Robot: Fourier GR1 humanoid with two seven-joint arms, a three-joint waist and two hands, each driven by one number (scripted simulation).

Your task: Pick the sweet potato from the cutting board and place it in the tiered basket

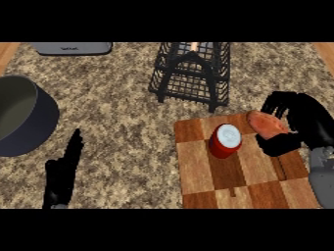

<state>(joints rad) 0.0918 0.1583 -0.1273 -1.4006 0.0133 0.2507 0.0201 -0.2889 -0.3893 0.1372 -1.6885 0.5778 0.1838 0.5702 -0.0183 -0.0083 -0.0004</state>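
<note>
Curled about the sweet potato [265,123], with the fingers [276,106] of the right hand [308,122] on its far side and the thumb [279,145] on its near side. Covers the tuber's right end, so only the orange-brown left part on view. Found at the far right corner of the cutting board [227,171]; resting there or lifted clear, cannot tell. Just left of it, on the board, a red can [225,141] with a pale lid, upright, apart from the hand. Beyond the board, the black wire tiered basket [192,73], top cut off at the view's edge, with something orange inside, too small to name. Over at lower left, the left hand [61,176], fingers straight and together, pointing away, holding nothing, wrist cut off. At far left a dark pot [21,115], partly out of view; at the top a grey object [72,48], mostly cut off.
</note>
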